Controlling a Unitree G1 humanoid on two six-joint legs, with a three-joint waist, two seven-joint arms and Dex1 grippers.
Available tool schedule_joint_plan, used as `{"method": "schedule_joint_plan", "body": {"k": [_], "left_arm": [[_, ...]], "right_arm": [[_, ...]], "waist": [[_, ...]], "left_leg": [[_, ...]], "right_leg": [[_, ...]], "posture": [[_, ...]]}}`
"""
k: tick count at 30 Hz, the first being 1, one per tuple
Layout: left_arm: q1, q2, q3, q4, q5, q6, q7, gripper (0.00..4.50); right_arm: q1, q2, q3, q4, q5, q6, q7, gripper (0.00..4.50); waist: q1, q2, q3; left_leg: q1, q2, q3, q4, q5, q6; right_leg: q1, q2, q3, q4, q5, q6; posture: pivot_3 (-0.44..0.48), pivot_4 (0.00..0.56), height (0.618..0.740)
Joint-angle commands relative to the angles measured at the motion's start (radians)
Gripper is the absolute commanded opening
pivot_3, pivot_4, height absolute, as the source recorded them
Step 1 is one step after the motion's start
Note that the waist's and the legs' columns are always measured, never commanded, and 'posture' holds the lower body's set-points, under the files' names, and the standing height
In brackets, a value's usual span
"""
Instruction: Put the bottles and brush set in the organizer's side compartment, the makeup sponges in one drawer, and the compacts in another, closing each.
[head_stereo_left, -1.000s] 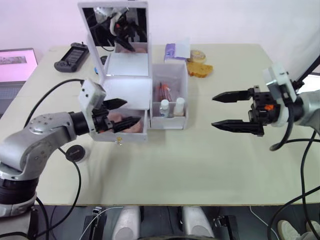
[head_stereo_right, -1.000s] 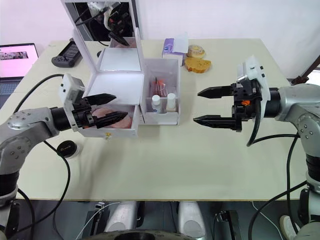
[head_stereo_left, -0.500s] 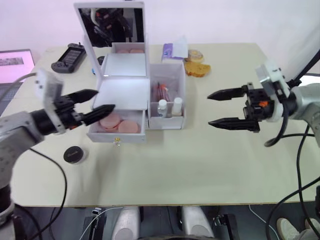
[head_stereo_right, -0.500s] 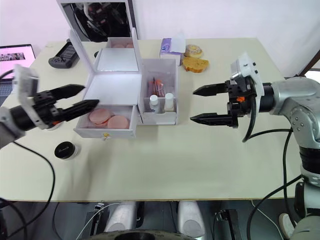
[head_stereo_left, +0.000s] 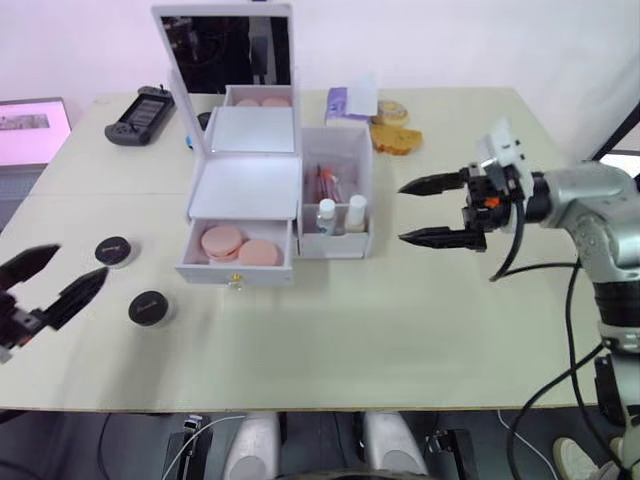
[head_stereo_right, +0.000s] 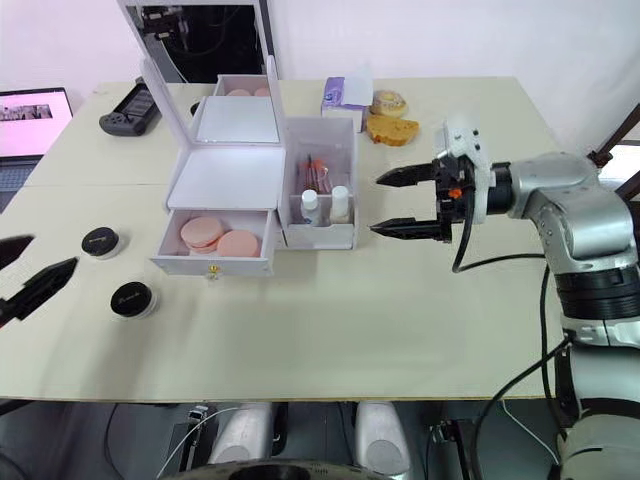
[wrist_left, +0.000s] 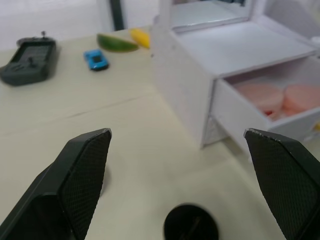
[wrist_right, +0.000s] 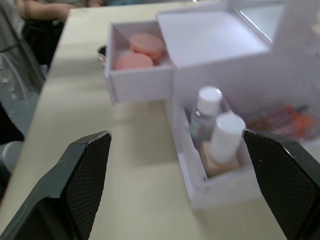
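Observation:
The white organizer (head_stereo_left: 246, 186) stands mid-table with its mirror lid upright. Its lower drawer (head_stereo_left: 238, 270) is pulled open and holds two pink makeup sponges (head_stereo_left: 222, 241) side by side. In the side compartment (head_stereo_left: 340, 243) stand two white-capped bottles (head_stereo_left: 328, 215), with the brush set (head_stereo_left: 325, 184) behind them. Two black-lidded compacts (head_stereo_left: 114, 250) (head_stereo_left: 148, 307) lie on the table to the organizer's left. My left gripper (head_stereo_left: 52, 278) is open and empty near the table's left front edge, close to the compacts. My right gripper (head_stereo_left: 420, 210) is open and empty, just right of the side compartment.
At the back left lie a black game controller (head_stereo_left: 145, 110) and a laptop (head_stereo_left: 30, 130). A purple tissue pack (head_stereo_left: 350, 102) and bread pieces (head_stereo_left: 398, 135) sit behind the organizer. A small blue toy car (wrist_left: 96, 59) lies near the mirror.
My left gripper has moved away from above the open drawer and swung far left toward the table's front edge, leaving both sponges inside. The right gripper has moved closer to the organizer.

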Motion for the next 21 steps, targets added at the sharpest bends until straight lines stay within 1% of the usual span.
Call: {"method": "schedule_joint_plan", "body": {"k": [1,6,7,9,11,14,18,21], "left_arm": [[0.014,0.002,0.059,0.166,0.067,-0.140,-0.042,4.47],[0.003,0.031,0.059,0.380,0.114,-0.264,-0.091,4.47],[-0.003,0.042,0.062,0.445,0.125,-0.290,-0.099,4.47],[-0.013,0.074,0.074,0.608,0.156,-0.360,-0.110,4.47],[-0.018,0.088,0.081,0.669,0.159,-0.391,-0.106,4.47],[-0.037,0.113,0.078,0.766,0.159,-0.438,-0.116,4.47],[-0.040,0.113,0.061,0.783,0.157,-0.457,-0.120,4.47],[-0.043,0.106,0.045,0.769,0.157,-0.458,-0.115,4.47]], "right_arm": [[0.107,-0.047,-0.115,-0.007,0.019,-0.008,-0.009,4.50],[0.258,-0.071,-0.235,-0.021,0.063,0.019,-0.022,4.50],[0.308,-0.080,-0.262,-0.003,0.051,0.004,-0.021,4.50],[0.419,-0.070,-0.356,0.076,0.044,-0.020,-0.049,4.50],[0.473,-0.055,-0.417,0.136,0.046,-0.043,-0.078,4.50],[0.534,-0.057,-0.454,0.191,0.034,-0.089,-0.077,4.50],[0.564,-0.052,-0.477,0.193,0.048,-0.096,-0.080,4.50],[0.564,-0.045,-0.480,0.168,0.057,-0.091,-0.091,4.50]], "waist": [[0.007,0.000,0.000],[0.007,0.000,0.000],[0.007,0.000,0.000],[0.011,-0.004,-0.002],[0.009,-0.004,-0.003],[0.004,-0.004,-0.003],[-0.005,-0.004,-0.003],[-0.011,-0.004,-0.003]], "left_leg": [[0.000,0.000,0.000,0.000,0.000,0.000],[0.001,0.001,0.001,0.000,0.000,0.000],[0.001,0.001,0.001,0.000,0.000,0.000],[0.001,0.001,0.001,-0.001,0.000,0.000],[0.001,0.002,0.001,-0.001,0.000,0.000],[0.002,0.002,0.004,-0.001,0.000,0.000],[0.010,0.006,0.005,-0.002,-0.001,0.000],[0.011,0.006,0.005,-0.003,-0.001,0.000]], "right_leg": [[0.000,0.000,0.000,0.000,0.000,0.000],[0.000,0.000,0.000,0.000,0.000,-0.001],[0.000,0.000,0.000,0.000,0.000,-0.001],[0.001,0.000,0.000,0.000,0.000,-0.001],[0.001,0.001,-0.001,-0.001,-0.001,-0.002],[0.001,0.000,0.000,-0.001,0.000,-0.002],[0.005,0.002,0.000,0.000,0.000,-0.003],[0.006,0.002,0.001,0.000,0.000,-0.004]], "posture": [[0.000,0.150,0.740],[0.000,0.150,0.740],[0.000,0.150,0.740],[0.000,0.150,0.740],[0.000,0.150,0.740],[0.000,0.150,0.740],[0.000,0.150,0.740],[0.000,0.150,0.740]]}}
